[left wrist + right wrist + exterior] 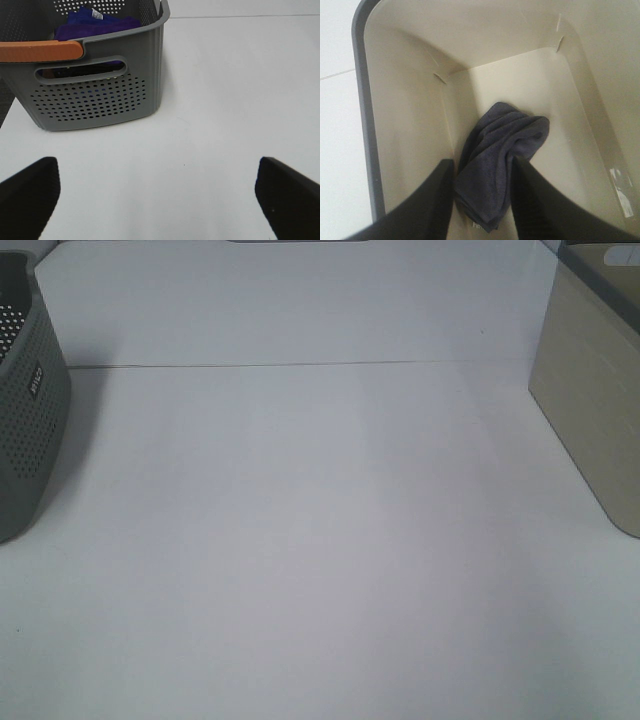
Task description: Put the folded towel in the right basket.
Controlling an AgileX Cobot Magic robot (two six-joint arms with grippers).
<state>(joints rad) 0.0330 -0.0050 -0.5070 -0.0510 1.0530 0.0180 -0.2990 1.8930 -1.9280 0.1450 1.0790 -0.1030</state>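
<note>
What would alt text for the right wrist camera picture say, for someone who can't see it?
A dark grey folded towel is inside a cream basket, between the two black fingers of the right gripper. White table shows beside the basket.

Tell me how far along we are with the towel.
Nearly done. The folded towel is already inside the right basket, its far end on the floor. The right gripper has a finger on each side; I cannot tell if it grips. Remaining: release if needed and withdraw. The left gripper is open and empty.
</note>
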